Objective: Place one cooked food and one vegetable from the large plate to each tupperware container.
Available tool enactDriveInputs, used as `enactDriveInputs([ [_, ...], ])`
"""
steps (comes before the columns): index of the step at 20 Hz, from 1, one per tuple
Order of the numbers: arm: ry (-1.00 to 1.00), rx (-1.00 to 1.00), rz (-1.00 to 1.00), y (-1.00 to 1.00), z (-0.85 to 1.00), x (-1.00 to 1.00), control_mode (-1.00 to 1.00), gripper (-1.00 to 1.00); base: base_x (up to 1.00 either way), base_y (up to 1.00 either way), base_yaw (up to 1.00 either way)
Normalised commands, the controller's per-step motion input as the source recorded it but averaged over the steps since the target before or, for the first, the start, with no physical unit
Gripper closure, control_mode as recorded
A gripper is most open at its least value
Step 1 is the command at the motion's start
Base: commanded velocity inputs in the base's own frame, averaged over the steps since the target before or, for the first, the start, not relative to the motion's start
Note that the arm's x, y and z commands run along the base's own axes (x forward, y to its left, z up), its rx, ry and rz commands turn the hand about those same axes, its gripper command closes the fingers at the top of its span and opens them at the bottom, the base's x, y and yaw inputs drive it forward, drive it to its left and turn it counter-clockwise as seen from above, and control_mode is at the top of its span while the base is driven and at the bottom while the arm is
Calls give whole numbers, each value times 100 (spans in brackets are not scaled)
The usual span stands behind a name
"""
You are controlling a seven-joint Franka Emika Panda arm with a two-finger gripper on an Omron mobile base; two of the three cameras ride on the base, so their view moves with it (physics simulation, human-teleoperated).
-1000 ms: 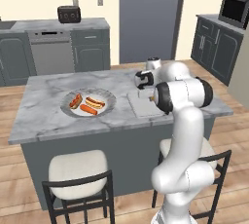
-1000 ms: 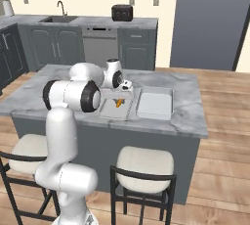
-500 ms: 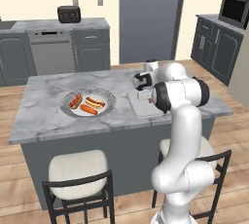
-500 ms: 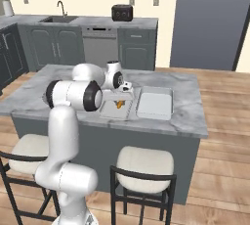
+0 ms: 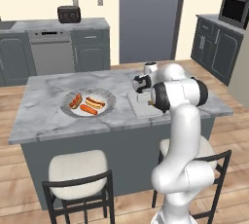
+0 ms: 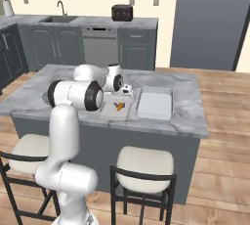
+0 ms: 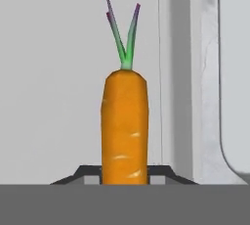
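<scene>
My gripper is shut on a yellow-orange carrot with green and purple leaves. It holds the carrot low over the left tupperware container, whose pale floor lies behind the carrot. The second container sits beside it to the right, with nothing in it. In the left base view my hand hangs above the container. The large plate lies to the left and carries two hot dogs and an orange-red stick.
The work is on a marble island with two stools at its near side. A back counter holds a toaster and a sink. A tall grey door stands behind.
The gripper has come down a little with the carrot, closer to the left container's floor. The plate and its food have not moved.
</scene>
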Motion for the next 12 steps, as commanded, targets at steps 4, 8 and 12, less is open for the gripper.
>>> enactDriveInputs([
  [4,0,0,0,0,0,31,-100,-100,0,0,0],
  [8,4,-1,0,7,14,25,-100,-100,0,0,0],
  [12,0,2,5,35,75,-14,-100,-100,0,0,0],
])
